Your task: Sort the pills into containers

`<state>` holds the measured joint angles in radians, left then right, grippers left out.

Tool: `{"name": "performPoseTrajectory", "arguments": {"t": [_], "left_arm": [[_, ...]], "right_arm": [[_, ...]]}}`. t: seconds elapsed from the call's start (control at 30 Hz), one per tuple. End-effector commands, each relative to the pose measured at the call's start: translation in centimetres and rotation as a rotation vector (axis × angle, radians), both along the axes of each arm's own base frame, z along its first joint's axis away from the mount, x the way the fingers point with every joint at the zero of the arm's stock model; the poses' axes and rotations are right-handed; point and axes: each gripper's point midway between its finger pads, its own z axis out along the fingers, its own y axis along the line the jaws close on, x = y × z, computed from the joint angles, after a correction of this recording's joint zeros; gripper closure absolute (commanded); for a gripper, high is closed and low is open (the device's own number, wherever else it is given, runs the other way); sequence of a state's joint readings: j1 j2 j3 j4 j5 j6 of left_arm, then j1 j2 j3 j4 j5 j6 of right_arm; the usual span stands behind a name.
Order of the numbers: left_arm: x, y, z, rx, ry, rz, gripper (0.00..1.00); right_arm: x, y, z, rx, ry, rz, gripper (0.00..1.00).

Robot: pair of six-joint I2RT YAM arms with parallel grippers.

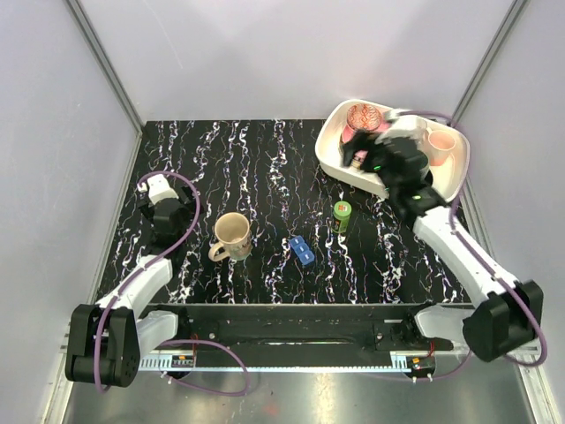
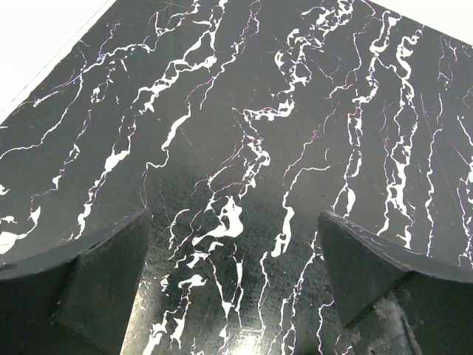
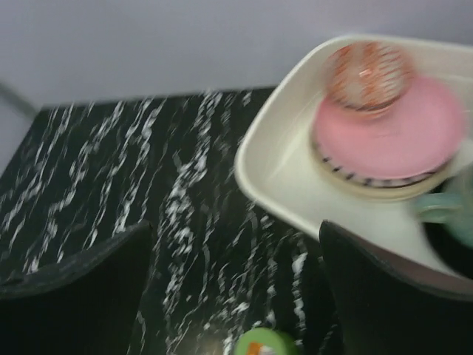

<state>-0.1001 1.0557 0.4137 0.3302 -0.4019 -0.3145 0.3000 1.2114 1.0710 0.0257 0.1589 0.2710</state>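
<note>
1. The small blue translucent plastic pill box (image 1: 302,250) lies on the black, white-veined table (image 1: 265,168), at the lower centre of the overhead view. Whether its lids are up or down cannot be told.
2. A beige ceramic mug (image 1: 232,237) stands to the left of the box, apart from it.
3. A small green cylindrical bottle (image 1: 342,215) stands upright above and to the right of the box, also apart.
4. A white rounded tray (image 1: 334,150) fills the table's upper right corner and holds a pink dish (image 3: 384,133) with a red-patterned round object (image 3: 367,74) on it.
5. The left fingers (image 2: 103,285) are spread wide and released, with only bare table between them, at the left of the overhead view.
6. The right fingers (image 3: 81,296) are likewise spread and empty, hanging over the tray's lower left rim. That wrist view is blurred, with the bottle's green top at its bottom edge.
</note>
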Motion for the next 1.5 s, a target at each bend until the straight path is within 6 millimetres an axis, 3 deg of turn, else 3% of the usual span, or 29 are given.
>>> {"name": "performPoseTrajectory", "arguments": {"t": [0.0,0.07,0.2,0.3,0.5,0.73,0.97,1.07,1.47], "left_arm": [[1.3,-0.3,2.8,-0.018,-0.071,-0.019,0.01],[1.4,-0.5,2.7,-0.021,-0.071,-0.025,0.01],[1.5,-0.8,2.8,-0.023,-0.074,-0.043,0.01],[1.6,-1.1,2.7,-0.027,-0.069,-0.059,0.01],[1.7,-1.3,2.7,-0.027,-0.070,-0.069,0.01],[1.8,-1.4,2.6,-0.027,-0.064,-0.080,0.01],[1.9,-1.5,2.5,-0.026,-0.057,-0.085,0.01],[2.0,-1.5,2.6,-0.027,-0.060,-0.085,0.01],[2.2,-1.8,2.4,-0.030,-0.043,-0.098,0.01]], "right_arm": [[-4.6,9.9,-4.0,-0.126,0.161,0.289,0.01],[-7.3,13.4,-6.8,-0.149,0.213,0.391,0.02],[-10.8,16.1,-13.1,-0.235,0.347,0.471,0.08],[-13.2,16.8,-17.4,-0.304,0.451,0.520,0.11],[-16.1,16.4,-22.2,-0.352,0.575,0.555,0.08],[-16.2,16.6,-24.2,-0.387,0.612,0.562,0.12],[-16.2,17.2,-26.5,-0.428,0.651,0.599,0.24],[-16.5,17.3,-27.2,-0.433,0.671,0.613,0.21],[-16.5,17.7,-28.0,-0.443,0.676,0.635,0.25]]}}
